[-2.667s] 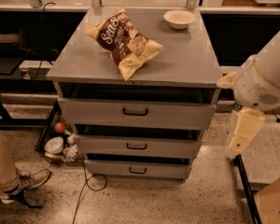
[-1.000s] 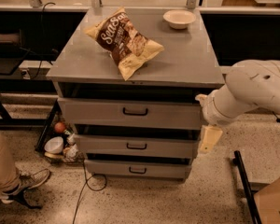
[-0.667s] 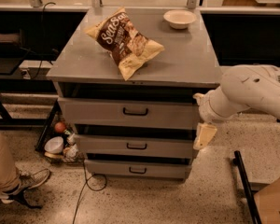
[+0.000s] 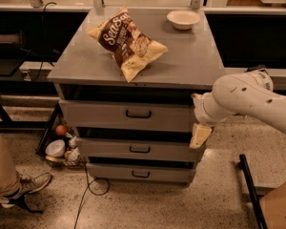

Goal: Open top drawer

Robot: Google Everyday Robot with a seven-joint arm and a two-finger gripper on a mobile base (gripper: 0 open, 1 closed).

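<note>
At the right edge of the drawer stack, the gripper (image 4: 200, 135) hangs pointing down, just beside the corner where the top drawer (image 4: 100, 116) meets the middle drawer (image 4: 109, 149). It's set wide open, and it doesn't look like it's holding anything. The white arm (image 4: 243, 101) behind it comes in from the right. The top drawer sits right under the grey cabinet top (image 4: 190, 66), and it's the widest front of the three. Its small black handle (image 4: 138, 114) is in the middle, well to the left of the gripper and a bit higher. The front looks pushed in, so we'd say the drawer isn't opened yet and we're in the approach step, nowhere near the pull. The next move, as we read it, is to bring the gripper left and slightly up, turn it to face the handle, get around that bar, then pull straight toward the near side. One thing to watch is the middle drawer's handle (image 4: 139, 149), which sits close below, so it'd be easy to grab the wrong one. The chip bag (image 4: 127, 43) and the bowl (image 4: 183, 19) up top are out of the way.
</note>
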